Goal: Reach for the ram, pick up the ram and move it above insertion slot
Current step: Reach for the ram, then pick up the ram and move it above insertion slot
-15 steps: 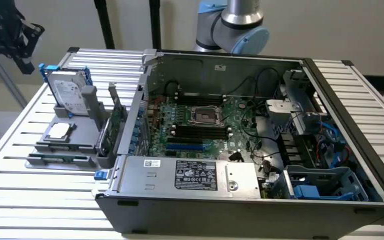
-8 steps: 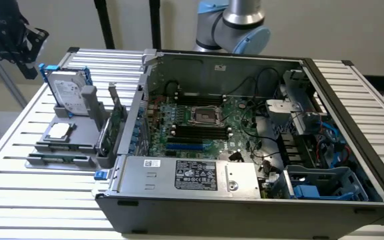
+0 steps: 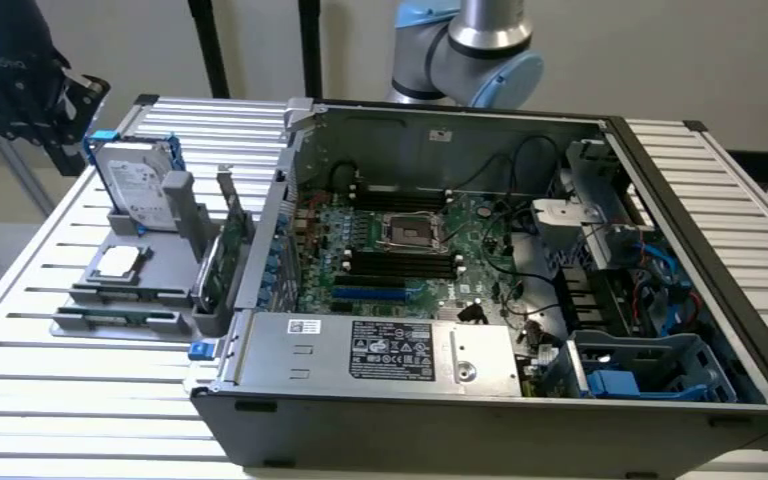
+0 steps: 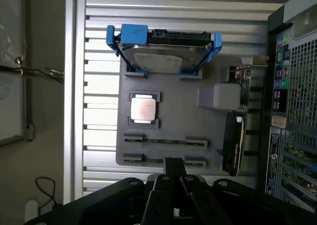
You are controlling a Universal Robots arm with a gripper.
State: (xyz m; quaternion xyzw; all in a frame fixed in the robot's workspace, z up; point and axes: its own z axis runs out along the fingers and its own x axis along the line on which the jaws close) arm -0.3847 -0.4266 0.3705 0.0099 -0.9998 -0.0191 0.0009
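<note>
1 arm [image 3: 472, 45] rose behind the open computer case [image 3: 491, 425] in the exterior view. Its gripper [image 4: 174, 166] hung high at the exterior view's left, over the slatted metal table [image 3: 24, 400] and well apart from everything on the grey tray [image 4: 171, 116] below. The gripper was shut, and nothing showed in its grasp. The ram [image 3: 117, 318] lay in a narrow holder along the tray's front edge, the edge nearest the exterior camera, with its green board showing. Just behind it ran a 2nd holder of the same kind. In the wrist view the gripper's black tip appeared over the middle of that front row, with the tray far beneath it. A processor [image 4: 144, 108] sat in a square seat near the middle of the tray. A silver hard drive [image 3: 137, 180] in a blue frame stood upright at the tray's far end. A green expansion card [image 3: 231, 255] stood on edge along the side of the tray nearest the case, just beside the case wall. Inside the case the motherboard [image 3: 418, 290] lay flat, and long black insertion slots [image 3: 404, 265] ran beside its processor socket [image 3: 411, 232], well apart from the ram. A silver box [image 3: 384, 350] with a dark label filled the case's near corner.
</note>
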